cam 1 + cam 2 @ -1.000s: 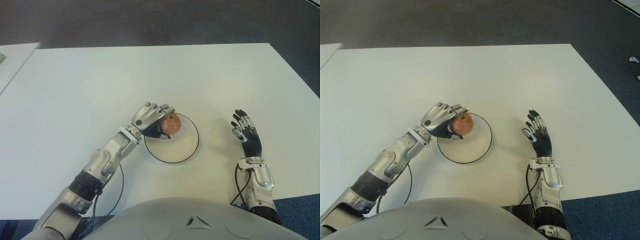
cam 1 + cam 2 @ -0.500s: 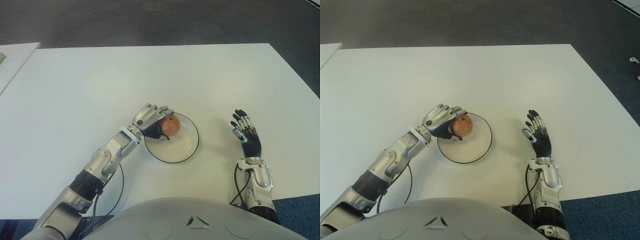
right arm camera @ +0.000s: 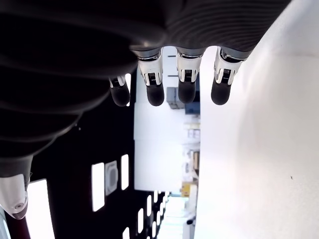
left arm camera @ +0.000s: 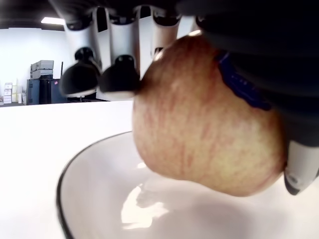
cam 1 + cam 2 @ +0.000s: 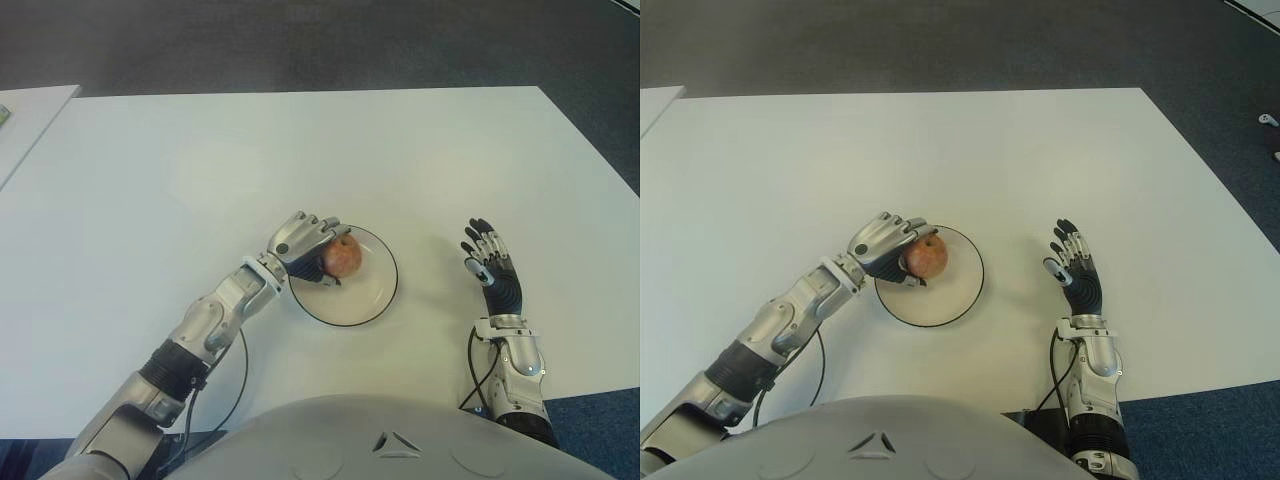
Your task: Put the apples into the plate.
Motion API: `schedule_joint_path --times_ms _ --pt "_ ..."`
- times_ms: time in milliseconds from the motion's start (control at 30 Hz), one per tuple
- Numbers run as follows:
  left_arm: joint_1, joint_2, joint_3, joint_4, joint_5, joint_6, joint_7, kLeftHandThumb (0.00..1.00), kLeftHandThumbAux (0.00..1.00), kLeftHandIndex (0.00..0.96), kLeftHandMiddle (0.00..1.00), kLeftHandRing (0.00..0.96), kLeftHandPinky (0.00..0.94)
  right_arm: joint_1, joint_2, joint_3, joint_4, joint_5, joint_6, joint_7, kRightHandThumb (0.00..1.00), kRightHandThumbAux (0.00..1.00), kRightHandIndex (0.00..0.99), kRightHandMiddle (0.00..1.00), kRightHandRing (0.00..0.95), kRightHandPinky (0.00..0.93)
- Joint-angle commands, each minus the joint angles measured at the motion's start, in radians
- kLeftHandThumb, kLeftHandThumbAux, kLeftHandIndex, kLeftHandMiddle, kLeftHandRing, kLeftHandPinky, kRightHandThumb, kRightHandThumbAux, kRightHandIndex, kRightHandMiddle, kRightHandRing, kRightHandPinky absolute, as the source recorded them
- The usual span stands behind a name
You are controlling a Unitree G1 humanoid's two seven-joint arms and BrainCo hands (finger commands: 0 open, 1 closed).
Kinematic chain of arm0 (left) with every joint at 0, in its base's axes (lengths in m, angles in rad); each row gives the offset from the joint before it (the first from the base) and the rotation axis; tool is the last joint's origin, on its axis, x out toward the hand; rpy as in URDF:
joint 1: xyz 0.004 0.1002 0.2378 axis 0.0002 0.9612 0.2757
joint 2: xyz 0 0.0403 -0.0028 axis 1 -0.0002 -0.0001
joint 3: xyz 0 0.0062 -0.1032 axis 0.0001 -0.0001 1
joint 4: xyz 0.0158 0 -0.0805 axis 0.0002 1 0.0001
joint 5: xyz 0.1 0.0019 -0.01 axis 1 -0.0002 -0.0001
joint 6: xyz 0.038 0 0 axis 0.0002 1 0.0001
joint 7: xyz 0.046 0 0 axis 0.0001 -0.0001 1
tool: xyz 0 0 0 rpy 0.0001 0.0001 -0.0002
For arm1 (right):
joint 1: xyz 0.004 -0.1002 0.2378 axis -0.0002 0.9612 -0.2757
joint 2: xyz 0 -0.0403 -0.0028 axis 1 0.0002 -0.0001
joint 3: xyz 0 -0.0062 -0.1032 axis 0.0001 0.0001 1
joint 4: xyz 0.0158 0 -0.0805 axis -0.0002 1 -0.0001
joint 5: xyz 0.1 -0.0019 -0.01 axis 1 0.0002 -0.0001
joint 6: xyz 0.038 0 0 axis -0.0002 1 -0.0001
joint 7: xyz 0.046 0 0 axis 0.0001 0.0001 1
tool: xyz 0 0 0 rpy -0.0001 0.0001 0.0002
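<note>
A reddish-yellow apple (image 5: 342, 257) is held by my left hand (image 5: 305, 244) low over the back part of a white plate with a dark rim (image 5: 375, 302). In the left wrist view the fingers curl around the apple (image 4: 204, 134), which hangs just above the plate's floor (image 4: 99, 209). My right hand (image 5: 489, 262) shows to the right of the plate, fingers spread, holding nothing.
The white table (image 5: 200, 160) spreads wide around the plate. A second white table edge (image 5: 20, 120) shows at the far left. Dark floor (image 5: 320, 40) lies beyond the table's far edge. A black cable (image 5: 238, 385) loops near my left forearm.
My left hand has lowered the apple slightly and moved it a little further over the plate. The right hand has not moved.
</note>
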Motion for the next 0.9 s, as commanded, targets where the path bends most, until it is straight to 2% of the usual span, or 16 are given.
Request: schedule_joint_path --times_ms 33,133,233,900 --pt "-0.028 0.029 0.003 -0.024 -0.043 -0.01 -0.096 0.399 0.313 0.141 0.217 0.214 0.218 0.102 0.103 0.058 0.188 -0.015 0.106 0.005 0.184 0.505 0.027 0.073 0.037 0.025" --pt "-0.015 0.04 0.007 -0.067 -0.052 0.005 -0.157 0.329 0.201 0.046 0.071 0.07 0.071 0.1 0.101 0.061 0.189 -0.022 0.11 0.002 0.179 0.5 0.026 0.071 0.033 0.015" --pt "-0.001 0.043 0.015 -0.101 -0.059 0.018 -0.191 0.297 0.15 0.015 0.023 0.022 0.023 0.098 0.098 0.065 0.19 -0.028 0.116 0.002 0.175 0.493 0.023 0.065 0.025 0.005" --pt "0.02 0.052 0.04 -0.151 -0.069 0.017 -0.197 0.215 0.125 0.0 0.0 0.0 0.0 0.09 0.082 0.085 0.206 -0.076 0.125 -0.024 0.132 0.498 0.0 0.031 0.0 0.0"
